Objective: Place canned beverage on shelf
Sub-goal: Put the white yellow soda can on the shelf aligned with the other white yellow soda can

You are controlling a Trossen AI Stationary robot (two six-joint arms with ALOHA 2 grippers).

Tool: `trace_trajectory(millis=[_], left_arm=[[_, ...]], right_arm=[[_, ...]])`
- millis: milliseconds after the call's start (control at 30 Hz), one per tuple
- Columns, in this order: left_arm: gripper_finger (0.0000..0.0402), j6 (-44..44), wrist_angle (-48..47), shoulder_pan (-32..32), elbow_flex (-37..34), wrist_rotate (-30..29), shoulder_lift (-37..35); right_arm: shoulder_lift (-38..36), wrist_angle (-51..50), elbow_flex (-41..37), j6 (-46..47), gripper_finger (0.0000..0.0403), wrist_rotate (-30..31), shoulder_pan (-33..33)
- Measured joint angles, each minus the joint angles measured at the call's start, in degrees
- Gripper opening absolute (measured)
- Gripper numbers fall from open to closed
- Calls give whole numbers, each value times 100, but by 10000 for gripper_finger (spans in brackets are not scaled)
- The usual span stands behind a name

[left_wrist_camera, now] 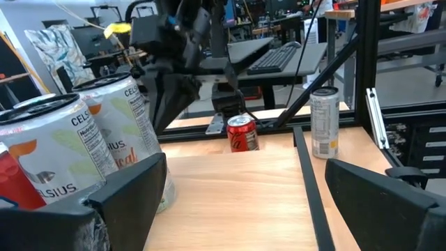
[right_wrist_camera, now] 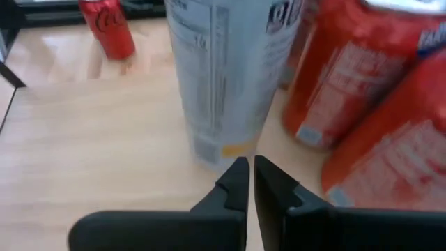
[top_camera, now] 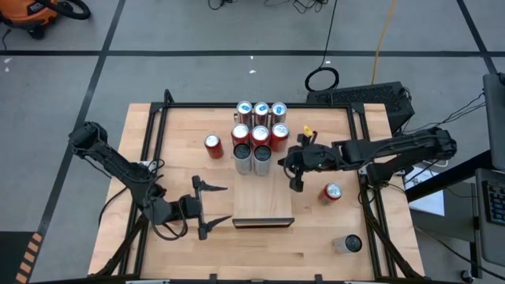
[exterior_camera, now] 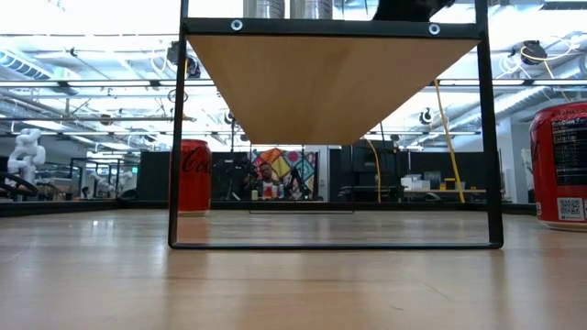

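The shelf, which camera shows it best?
The high view: the whole shelf shows from above, cans crowded at its far end. The low view sees only its underside and frame; both wrist views show part of its top.

Cans [top_camera: 259,134] crowd the shelf [top_camera: 263,201] on the table [top_camera: 181,177].

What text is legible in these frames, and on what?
"CELSIUS": white cans beside the left gripper.
"Nutrition": same cans' side panel; finer print unreadable.
Coca-Cola script, partly readable: red can on the tabletop.
Silver can's label by the right gripper: blurred.
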Motion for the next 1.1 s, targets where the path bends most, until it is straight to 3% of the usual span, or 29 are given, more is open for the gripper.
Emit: trace_trajectory(millis=[500, 833, 1100], left_arm=[[393, -263, -107, 0, 2, 234, 42], [393, -254, -113, 14, 2, 234, 42], [393, -256, -115, 13, 2, 234, 42]], right_arm=[[-19, -2895, 1278, 1447, 0, 120, 1477], [-17, -3685, 1606, 2531, 3, -715, 2541], [-17, -3832, 1606, 3304, 88, -774, 3272]])
